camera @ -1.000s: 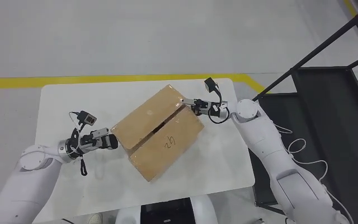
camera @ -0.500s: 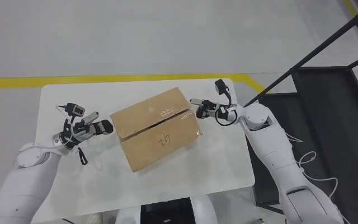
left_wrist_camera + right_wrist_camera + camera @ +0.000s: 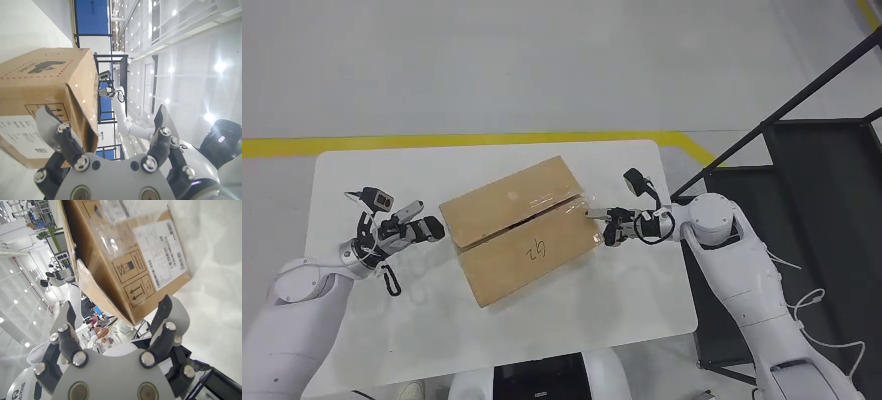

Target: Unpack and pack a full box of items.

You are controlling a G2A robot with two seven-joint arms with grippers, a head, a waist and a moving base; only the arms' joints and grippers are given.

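A brown cardboard box (image 3: 522,230) lies on the white table (image 3: 362,330), its top flaps folded down along a middle seam with some clear tape. My left gripper (image 3: 432,228) stands open at the box's left end. In the left wrist view a slightly lifted flap edge of the box (image 3: 37,79) lies between the spread fingers of the left gripper (image 3: 102,117). My right gripper (image 3: 597,225) stands open at the box's right end. In the right wrist view the right gripper (image 3: 118,311) has a corner of the box (image 3: 122,256) between its fingers.
A black metal rack (image 3: 822,180) stands just past the table's right edge. A yellow line (image 3: 442,145) runs on the floor behind the table. Bare tabletop shows in front of the box and at the far left.
The box has turned from a steep diagonal to lie nearly across the table. The right gripper slid from the far corner toward the near side of the box's right end. The left gripper shifted away slightly.
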